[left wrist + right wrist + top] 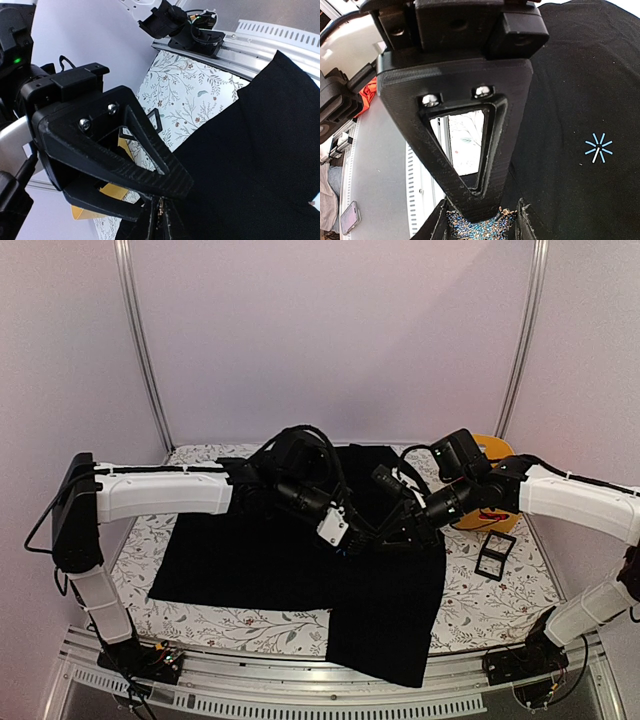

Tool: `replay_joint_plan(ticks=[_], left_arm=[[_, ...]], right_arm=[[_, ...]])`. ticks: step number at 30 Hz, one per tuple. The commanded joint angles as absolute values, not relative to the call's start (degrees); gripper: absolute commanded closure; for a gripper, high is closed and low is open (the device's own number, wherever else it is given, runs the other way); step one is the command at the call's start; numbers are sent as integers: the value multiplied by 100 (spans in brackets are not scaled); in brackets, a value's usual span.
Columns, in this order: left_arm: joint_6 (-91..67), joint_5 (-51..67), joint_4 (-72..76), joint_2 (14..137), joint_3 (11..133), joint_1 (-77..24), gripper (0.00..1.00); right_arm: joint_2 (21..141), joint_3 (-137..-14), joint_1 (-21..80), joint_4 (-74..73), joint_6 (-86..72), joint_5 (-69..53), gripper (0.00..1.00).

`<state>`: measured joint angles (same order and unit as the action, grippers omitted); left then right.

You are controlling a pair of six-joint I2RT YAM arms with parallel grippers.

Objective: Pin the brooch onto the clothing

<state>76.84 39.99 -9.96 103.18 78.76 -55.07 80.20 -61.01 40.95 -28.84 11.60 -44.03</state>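
The top view is lit evenly and softly from above. The pale, pink-tinted enclosure walls (pixel 330 330) are rendered bright, and only weak shadows are cast. The large black short-sleeved shirt (pixel 260 560) is left almost without detail. In both wrist views straight lines are bent towards the edges. The black plastic fingers (pixel 455 75) close to the lens are softened, and the small glittering gold-and-blue brooch (pixel 485 230) is blurred.

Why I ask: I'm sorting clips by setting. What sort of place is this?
Probably a lab test booth, not a home: plain white walls with metal posts, two robot arms bolted to an aluminium rail, and a floral-covered table holding a black shirt.
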Motion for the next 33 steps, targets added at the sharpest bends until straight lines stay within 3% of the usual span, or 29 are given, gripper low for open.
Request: replay_joint_plan(ticks=[1, 8, 13, 21, 23, 24, 26, 27, 33], left_arm=[[7755, 3945, -890, 10274, 7743, -5607, 93], [7796, 3808, -866, 10314, 7752, -5608, 87], [7805, 3774, -853, 10305, 7756, -5614, 99], [7750, 3753, -814, 10284, 7752, -5618, 100], [7586, 3717, -815, 10276, 7780, -5624, 100], [7508, 3687, -848, 10282, 7817, -5619, 100], [7296, 3590, -991, 10298, 7928, -5623, 100], [7152, 3525, -1089, 10300, 7990, -5622, 100], [5879, 2979, -1493, 10146, 8215, -5624, 100]], right_arm=[[8086, -6280, 4154, -2920, 1224, -4373, 66], [8119, -6316, 4152, -2916, 1238, -4387, 66], [8160, -6364, 4158, -2962, 1289, -4366, 66], [8169, -6370, 4165, -2968, 1283, -4360, 65], [8150, -6393, 4166, -2991, 1283, -4313, 53], [8136, -6418, 4157, -3015, 1283, -4257, 42], [8107, -6478, 4154, -3121, 1290, -4125, 8], [8068, -6506, 4162, -3173, 1298, -4044, 2], [7593, -6571, 4157, -3207, 1388, -3403, 1]])
